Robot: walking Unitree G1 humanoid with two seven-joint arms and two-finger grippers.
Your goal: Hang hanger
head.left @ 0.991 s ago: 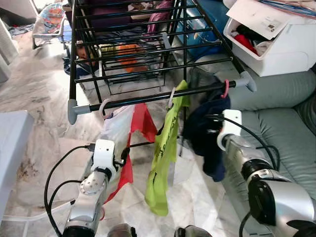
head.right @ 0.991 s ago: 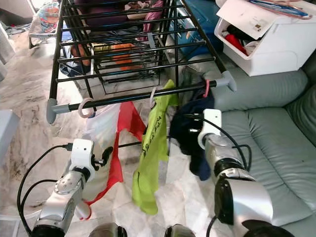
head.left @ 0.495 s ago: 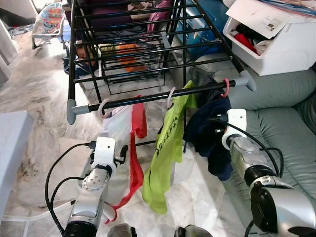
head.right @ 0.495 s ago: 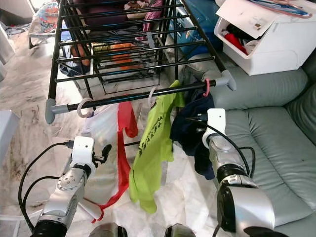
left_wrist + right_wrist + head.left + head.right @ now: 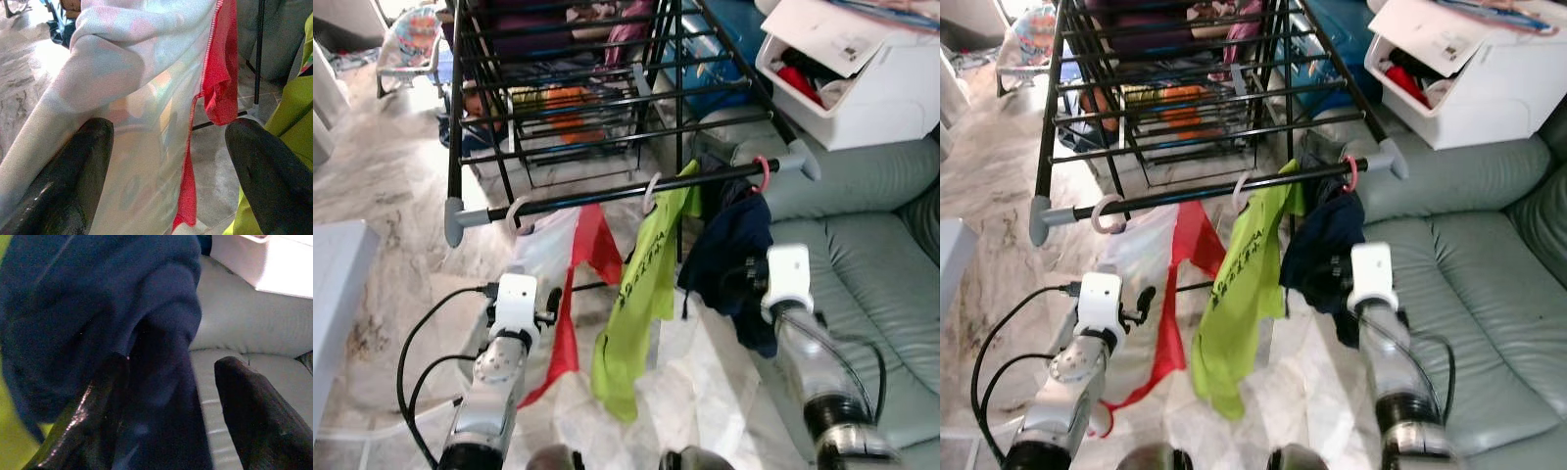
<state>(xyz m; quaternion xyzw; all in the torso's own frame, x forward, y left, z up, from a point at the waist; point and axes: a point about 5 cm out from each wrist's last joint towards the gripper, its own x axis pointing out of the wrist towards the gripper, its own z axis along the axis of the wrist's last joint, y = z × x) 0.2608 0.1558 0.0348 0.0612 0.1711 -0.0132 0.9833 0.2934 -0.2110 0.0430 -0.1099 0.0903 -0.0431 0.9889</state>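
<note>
A black rail (image 5: 626,193) at the front of the drying rack carries three hangers. A white hook (image 5: 519,213) holds a white and red garment (image 5: 558,264). A second white hook (image 5: 651,191) holds a lime-green shirt (image 5: 631,304). A pink hook (image 5: 762,174) holds a navy garment (image 5: 729,255). My left gripper (image 5: 549,302) is open just below the rail, its fingers (image 5: 88,161) on either side of the white and red cloth (image 5: 137,73). My right gripper (image 5: 744,279) is open against the navy cloth (image 5: 98,293), which hangs between its fingers (image 5: 244,396).
A grey sofa (image 5: 862,255) lies close on the right, with a white box (image 5: 871,88) of clothes behind it. The rack's black bars (image 5: 568,108) stretch away in front, with laundry beneath. A pale table edge (image 5: 333,284) is at left, on a marble floor (image 5: 391,186).
My right wrist has moved back from the rail. The lime shirt and the red cloth hang about where they did before. The left arm has barely moved.
</note>
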